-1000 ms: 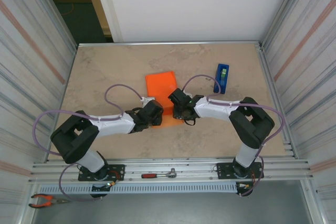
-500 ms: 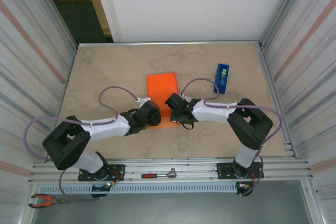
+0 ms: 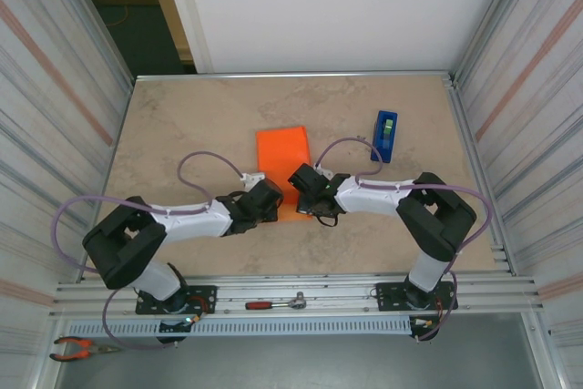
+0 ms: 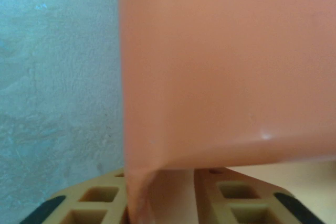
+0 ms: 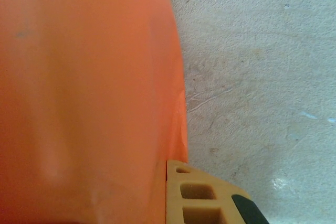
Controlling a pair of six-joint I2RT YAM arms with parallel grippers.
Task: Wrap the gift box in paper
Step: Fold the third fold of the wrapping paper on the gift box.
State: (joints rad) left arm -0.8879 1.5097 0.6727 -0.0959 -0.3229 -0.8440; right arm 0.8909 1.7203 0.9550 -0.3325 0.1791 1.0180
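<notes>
**A:** Where is the paper (image 3: 281, 148)?

**B:** In the top view it sits just above the middle of the frame. It is a bright orange, squarish shape lying flat on the beige table (image 3: 182, 125). Its lower end runs down between the two wrists.

**A:** And the grippers?

**B:** Both are at that lower end. The left gripper (image 3: 271, 198) is at the paper's lower left corner and the right gripper (image 3: 303, 189) is at its lower right, with the two close together.

**A:** Is the left one pinching anything?

**B:** In the left wrist view the sheet fills the upper right, and its folded edge drops down between the two tan fingers (image 4: 89, 205) at the bottom. I cannot tell whether they are pressing on it.

**A:** The right one?

**B:** Its jaws are closed together. In the right wrist view the orange sheet covers the left half of the frame and meets the one tan finger (image 5: 197, 192) in view at the bottom. I cannot tell whether the paper is caught in the grip.

**A:** Anything else?

**B:** A blue tape dispenser (image 3: 385, 136) stands upright to the right of the paper, well apart from it. A red-handled ratchet (image 3: 281, 301) lies on the rail at the bottom centre, and pliers (image 3: 77, 347) lie at the lower left.
</notes>
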